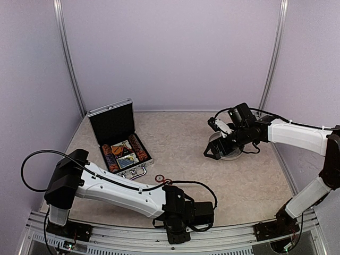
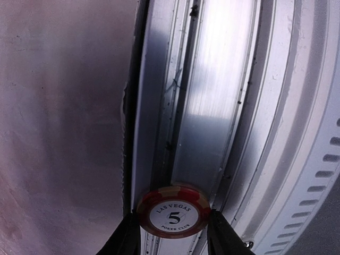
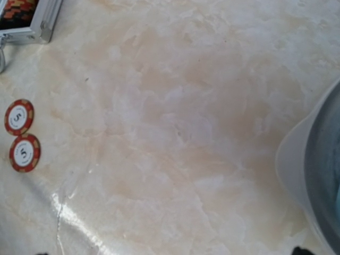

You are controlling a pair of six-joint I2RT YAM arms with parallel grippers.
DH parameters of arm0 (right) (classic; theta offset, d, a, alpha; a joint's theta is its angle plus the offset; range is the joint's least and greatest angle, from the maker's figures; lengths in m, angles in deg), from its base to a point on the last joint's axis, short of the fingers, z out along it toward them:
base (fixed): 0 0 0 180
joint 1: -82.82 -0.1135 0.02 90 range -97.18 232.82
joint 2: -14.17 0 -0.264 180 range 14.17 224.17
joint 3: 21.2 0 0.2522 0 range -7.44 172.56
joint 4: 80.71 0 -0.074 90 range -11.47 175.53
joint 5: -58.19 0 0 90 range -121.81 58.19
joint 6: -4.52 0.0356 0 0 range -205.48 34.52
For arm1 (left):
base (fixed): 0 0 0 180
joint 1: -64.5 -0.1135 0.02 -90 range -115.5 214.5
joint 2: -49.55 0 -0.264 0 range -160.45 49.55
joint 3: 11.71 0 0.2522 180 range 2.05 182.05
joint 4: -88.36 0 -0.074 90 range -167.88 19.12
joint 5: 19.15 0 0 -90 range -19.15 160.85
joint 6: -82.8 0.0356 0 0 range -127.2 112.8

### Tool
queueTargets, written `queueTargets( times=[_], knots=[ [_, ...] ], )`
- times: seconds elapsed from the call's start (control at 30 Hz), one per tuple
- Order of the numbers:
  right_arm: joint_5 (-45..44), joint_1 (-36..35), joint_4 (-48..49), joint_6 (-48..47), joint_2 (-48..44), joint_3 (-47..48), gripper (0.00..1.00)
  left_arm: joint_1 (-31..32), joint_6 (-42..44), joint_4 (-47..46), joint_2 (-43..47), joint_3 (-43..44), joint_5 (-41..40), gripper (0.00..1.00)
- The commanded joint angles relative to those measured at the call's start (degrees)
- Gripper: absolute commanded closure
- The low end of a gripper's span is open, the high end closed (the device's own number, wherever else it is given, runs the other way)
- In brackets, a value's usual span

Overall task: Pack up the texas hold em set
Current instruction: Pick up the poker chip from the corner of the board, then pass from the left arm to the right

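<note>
Left wrist view: left end effector (image 2: 173,226) clamps a poker chip (image 2: 173,215); briefcase (image 1: 112,123) lies ahead-left, nearer this arm; right end effector (image 1: 211,152) gapes.

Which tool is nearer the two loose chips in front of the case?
Left. The left tool, gripping a chip, sits just nearer the rail than the loose chips; the right tool is farther off, right of them by the saucer.

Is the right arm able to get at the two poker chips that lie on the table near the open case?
Probably yes. The two poker chips lie flat on bare table with nothing between them and the open right gripper; only the left arm beside them may crowd it.
</note>
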Motion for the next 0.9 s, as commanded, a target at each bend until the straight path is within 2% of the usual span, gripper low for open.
queueTargets(
  times=[0.0,0.5,0.87],
  knots=[
    [0.3,-0.1,-0.4,0.2,0.6,0.7,0.01,-0.7,0.3,-0.1,1.5,0.4,0.4,0.61],
    [0.4,-0.1,-0.3,0.2,1.2,0.7,0.01,-1.6,0.0,0.4,4.8,-0.2,-2.0,0.61],
    [0.1,-0.1,-0.6,0.1,0.8,1.0,0.01,-9.4,0.4,-3.1,10.6,-5.9,-3.0,0.61]
  ],
)
